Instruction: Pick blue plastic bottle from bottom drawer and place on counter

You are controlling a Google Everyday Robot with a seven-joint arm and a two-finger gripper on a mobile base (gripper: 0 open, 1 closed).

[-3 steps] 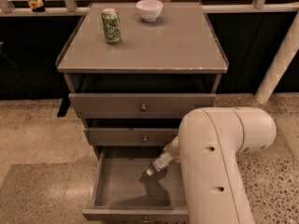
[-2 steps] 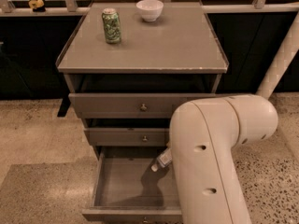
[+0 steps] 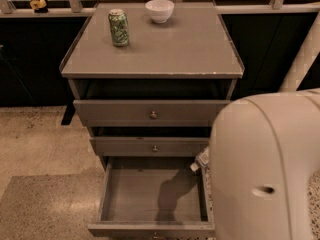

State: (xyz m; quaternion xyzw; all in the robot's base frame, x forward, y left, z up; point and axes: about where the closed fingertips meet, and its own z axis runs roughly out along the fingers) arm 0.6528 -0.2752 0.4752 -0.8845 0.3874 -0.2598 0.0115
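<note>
Gripper: it sits by the big cream shell of our arm (image 3: 265, 164), which fills the lower right of the view beside the drawer cabinet, and it is closed, probably holding a bottle. At the arm's left edge, over the right-hand wall of the bottom drawer (image 3: 131, 196), a small pale, glassy shape pokes out. It is probably the blue plastic bottle (image 3: 201, 159), though most of it is covered. The bottom drawer is pulled well out, and its grey floor is bare apart from a dark shadow (image 3: 170, 194) near the middle. Above it the middle drawer (image 3: 125, 147) and the top drawer (image 3: 115, 113) stand only slightly forward (each with a small round knob). On the counter (image 3: 170, 54) a green can (image 3: 119, 28) stands upright at the back left, with a white bowl (image 3: 159, 10) near the back edge.
</note>
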